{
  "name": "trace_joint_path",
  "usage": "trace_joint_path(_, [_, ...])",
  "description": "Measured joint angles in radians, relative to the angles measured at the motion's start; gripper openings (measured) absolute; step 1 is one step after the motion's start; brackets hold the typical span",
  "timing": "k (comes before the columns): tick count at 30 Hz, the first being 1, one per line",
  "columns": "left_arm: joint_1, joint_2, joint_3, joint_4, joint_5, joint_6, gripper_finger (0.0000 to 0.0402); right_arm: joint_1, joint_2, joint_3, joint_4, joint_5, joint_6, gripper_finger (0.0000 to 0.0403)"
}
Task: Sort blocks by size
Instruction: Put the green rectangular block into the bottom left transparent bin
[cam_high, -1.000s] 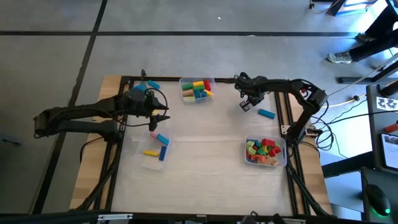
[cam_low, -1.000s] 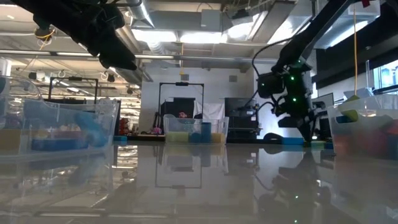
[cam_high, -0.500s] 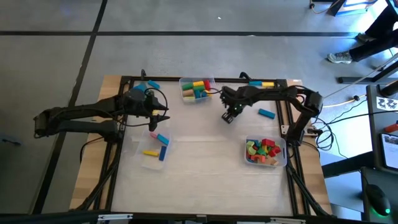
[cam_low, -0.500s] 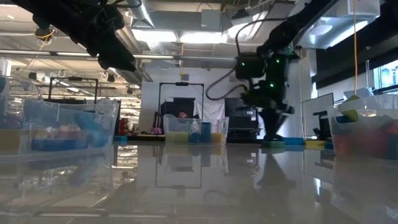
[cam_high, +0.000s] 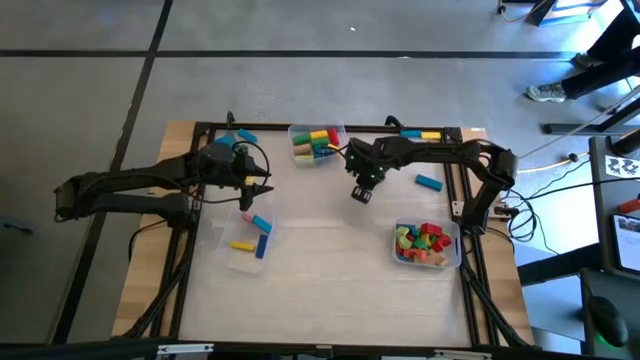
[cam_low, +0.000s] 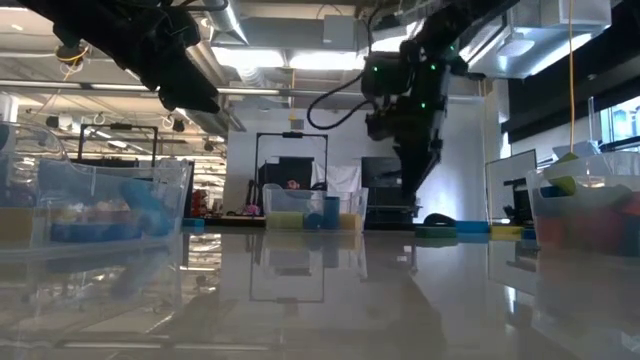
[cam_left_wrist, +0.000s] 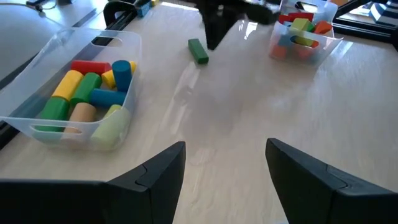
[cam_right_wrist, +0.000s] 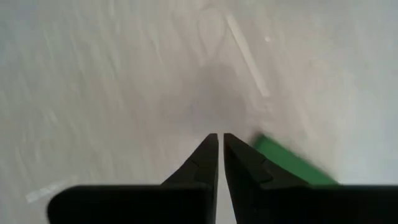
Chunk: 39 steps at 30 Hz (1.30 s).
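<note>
The blocks are split among three clear plastic bins and a few loose pieces on the pale wooden table (cam_high: 330, 270). From my station I note the bin at the far edge (cam_high: 318, 142) holds cylinders in red, yellow, green and blue; the left wrist view shows them lying on their sides in it. The bin on the right side (cam_high: 428, 245) holds a heap of short chunks in red, green, yellow and orange. The bin on the left side (cam_high: 250, 243) holds a few longer bars in blue, yellow and pink.

A loose green bar block (cam_left_wrist: 198, 51) lies flat on the table near the centre; in the high view it is hidden beneath the right arm. A loose blue block (cam_high: 429, 183) lies on the right side, well apart from any bin. More blocks lie along the far frame rail (cam_high: 420, 133).

The right gripper (cam_high: 361, 190) hangs over the table centre, its jaws drawn together with only a thin slit between them and nothing held. The green bar block shows just beside its tips.

The left gripper (cam_left_wrist: 225, 171) waits above the left side of the table, jaws partly open and empty.
</note>
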Motion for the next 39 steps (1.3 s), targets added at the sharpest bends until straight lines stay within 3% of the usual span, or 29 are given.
trace_joint_path(7, [0.000, 0.000, 0.000, -0.008, 0.000, 0.000, 0.0218, -0.001, -0.002, 0.057, -0.172, 0.180, -0.128, 0.0028])
trace_joint_path(13, [0.000, 0.000, 0.000, -0.007, 0.000, 0.000, 0.0218, -0.031, -0.002, 0.057, -0.152, 0.225, -0.135, 0.0040])
trace_joint_path(22, [0.000, 0.000, 0.000, -0.007, 0.000, 0.000, 0.0218, -0.036, -0.002, 0.040, -0.113, 0.271, -0.177, 0.0191])
trace_joint_path(27, [0.000, 0.000, 0.000, -0.007, 0.000, 0.000, 0.0218, -0.034, -0.002, -0.037, -0.063, 0.263, -0.256, 0.0239])
trace_joint_path(34, [0.000, 0.000, 0.000, -0.007, 0.000, 0.003, 0.0218, -0.034, -0.002, -0.145, 0.050, 0.260, -0.450, 0.0241])
trace_joint_path(39, [0.000, 0.000, 0.000, -0.007, 0.000, 0.007, 0.0218, -0.034, -0.002, -0.182, 0.120, 0.214, -0.484, 0.0233])
